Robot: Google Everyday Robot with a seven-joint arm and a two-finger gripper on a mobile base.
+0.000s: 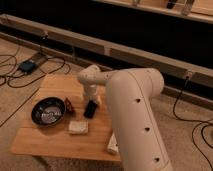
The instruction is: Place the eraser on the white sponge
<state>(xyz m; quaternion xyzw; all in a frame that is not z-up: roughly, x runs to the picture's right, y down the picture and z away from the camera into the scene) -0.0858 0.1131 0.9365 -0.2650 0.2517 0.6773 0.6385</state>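
The eraser (90, 109), a small flat black block, lies on the wooden table (45, 142) near its middle. The white sponge (78, 127), a flat off-white square pad, lies just in front of it and to the left, a small gap apart. My gripper (93, 99) hangs from the white arm's wrist directly over the far end of the eraser, at or very near it. The arm's large white body covers the table's right side.
A dark bowl (48, 111) stands at the table's left. A small red-brown item (68, 104) lies between the bowl and the eraser. A longer white rectangular object (113, 144) lies at the front right edge, partly behind my arm. Cables run over the floor.
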